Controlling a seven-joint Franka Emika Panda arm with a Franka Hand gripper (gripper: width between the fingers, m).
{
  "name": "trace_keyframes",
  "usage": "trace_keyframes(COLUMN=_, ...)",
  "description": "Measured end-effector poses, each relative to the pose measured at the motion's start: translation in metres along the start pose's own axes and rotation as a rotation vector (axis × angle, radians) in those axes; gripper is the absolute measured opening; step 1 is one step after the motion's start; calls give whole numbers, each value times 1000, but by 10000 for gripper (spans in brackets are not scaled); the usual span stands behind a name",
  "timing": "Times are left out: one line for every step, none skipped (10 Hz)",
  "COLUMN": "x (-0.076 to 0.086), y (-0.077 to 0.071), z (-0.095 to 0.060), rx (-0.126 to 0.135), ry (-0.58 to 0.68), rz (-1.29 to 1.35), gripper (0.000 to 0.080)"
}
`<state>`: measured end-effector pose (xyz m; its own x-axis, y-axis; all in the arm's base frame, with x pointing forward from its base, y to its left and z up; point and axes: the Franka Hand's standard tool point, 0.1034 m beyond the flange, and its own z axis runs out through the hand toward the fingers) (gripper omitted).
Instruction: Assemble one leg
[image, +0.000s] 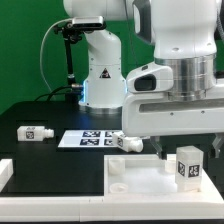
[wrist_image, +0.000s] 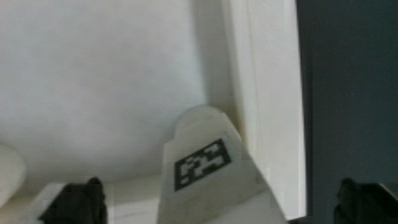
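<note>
A white leg (image: 187, 165) with a square tag sticker stands upright on the large white rimmed panel (image: 130, 178), near its corner at the exterior view's right. My gripper (image: 186, 150) hangs right over it, its dark fingers (image: 159, 150) wide apart on either side. In the wrist view the leg (wrist_image: 214, 160) rises between the two fingertips (wrist_image: 75, 203), with a gap on each side, beside the panel's rim (wrist_image: 267, 90). The gripper (wrist_image: 217, 206) is open and touches nothing. Two more legs lie on the dark table, one at the left (image: 36, 132) and one by the panel's far edge (image: 125, 142).
The marker board (image: 85, 139) lies flat behind the panel. The robot's white base (image: 100, 75) stands at the back with a black stand (image: 68, 60) beside it. A white piece (image: 5, 175) shows at the exterior view's lower left edge.
</note>
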<state>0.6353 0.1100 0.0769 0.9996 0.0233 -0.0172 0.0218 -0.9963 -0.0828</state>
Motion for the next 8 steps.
trace_keyframes(x=0, y=-1, z=1, rx=5, ry=-1, rz=32, gripper=649)
trace_keyframes(x=0, y=0, z=1, rx=5, ry=-2, rz=32, gripper=562)
trace_keyframes(x=-1, y=-1, z=1, rx=8, ry=-2, rz=74, gripper=426)
trace_keyframes(x=-1, y=-1, z=1, rx=10, ry=-3, rz=142, gripper=426)
trace_keyframes(x=-1, y=-1, z=1, rx=9, ry=-5, rz=213, gripper=286)
trace_keyframes(x=-1, y=-1, z=1, rx=9, ry=-5, rz=287, gripper=286)
trace_keyframes(x=-1, y=-3, z=1, rx=10, ry=-3, rz=383, gripper=286)
trace_keyframes(x=0, y=-3, z=1, rx=13, ry=4, rz=495, gripper=286)
